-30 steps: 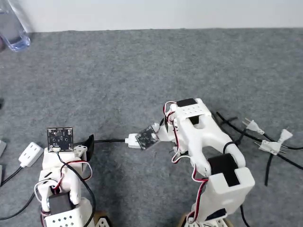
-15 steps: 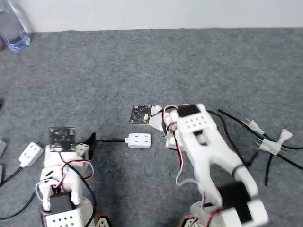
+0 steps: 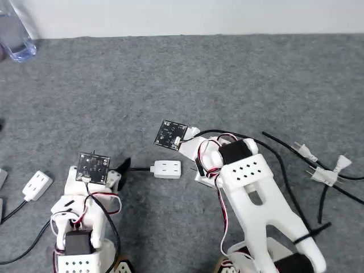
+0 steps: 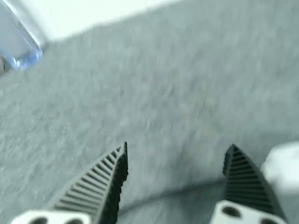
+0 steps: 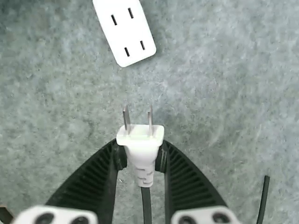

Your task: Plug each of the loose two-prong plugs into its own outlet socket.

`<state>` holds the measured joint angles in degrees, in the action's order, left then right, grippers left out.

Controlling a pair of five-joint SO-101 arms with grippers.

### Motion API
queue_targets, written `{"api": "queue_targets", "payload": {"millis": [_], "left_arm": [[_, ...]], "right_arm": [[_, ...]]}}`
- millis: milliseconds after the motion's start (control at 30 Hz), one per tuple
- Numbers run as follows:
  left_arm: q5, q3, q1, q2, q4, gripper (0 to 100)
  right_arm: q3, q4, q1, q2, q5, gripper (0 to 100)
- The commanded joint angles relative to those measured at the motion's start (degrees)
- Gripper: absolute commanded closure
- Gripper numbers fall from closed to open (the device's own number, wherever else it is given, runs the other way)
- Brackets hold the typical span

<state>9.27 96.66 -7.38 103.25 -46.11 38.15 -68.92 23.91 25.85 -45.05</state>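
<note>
A white outlet socket (image 3: 166, 169) lies flat on the grey carpet, its black cable running left. In the right wrist view my right gripper (image 5: 140, 148) is shut on a white two-prong plug (image 5: 140, 140), whose prongs point at the outlet socket (image 5: 124, 30) a short gap away. From above, the right gripper (image 3: 198, 166) sits just right of the socket. My left gripper (image 3: 121, 167) hovers over the cable left of the socket; its wrist view shows the left gripper (image 4: 177, 151) open over bare carpet, with nothing between its fingers. Two loose plugs (image 3: 307, 152) (image 3: 328, 174) lie far right.
A second white outlet (image 3: 37, 185) lies at the left edge. Black cords (image 3: 284, 156) trail around the right arm's base. A clear bottle (image 3: 14, 34) stands at the back left corner. Open carpet stretches behind the arms to the white wall.
The right gripper has risen, still holding its plug, and its wrist has turned. The left arm has shifted right toward the socket's cable.
</note>
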Motion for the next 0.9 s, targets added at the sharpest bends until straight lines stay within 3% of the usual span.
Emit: {"api": "queue_targets", "payload": {"millis": [0, 67, 333, 500, 700, 867], "left_arm": [[-13.2, -0.4, 3.7, 1.0, 9.2, 69], [-22.9, -0.2, 6.1, 1.0, 12.8, 70], [-49.0, -0.3, 12.2, 1.0, 13.9, 75], [-52.0, -0.3, 13.8, 1.0, 14.0, 80], [-59.2, -0.3, 28.6, 1.0, 11.0, 82], [-62.9, -0.3, 35.4, 1.0, 12.5, 82]], "right_arm": [[-0.7, 0.0, 0.4, 2.2, 2.5, 99.1], [-1.0, 1.1, 0.6, 2.2, 3.0, 99.1], [-3.3, 1.4, 0.3, 2.2, 6.6, 99.1], [-3.5, 5.5, 0.3, 2.2, 10.3, 99.1], [-3.5, 8.7, 0.2, 2.2, 11.4, 99.1], [-3.7, 9.0, -1.5, 2.3, 11.0, 99.1]]}}
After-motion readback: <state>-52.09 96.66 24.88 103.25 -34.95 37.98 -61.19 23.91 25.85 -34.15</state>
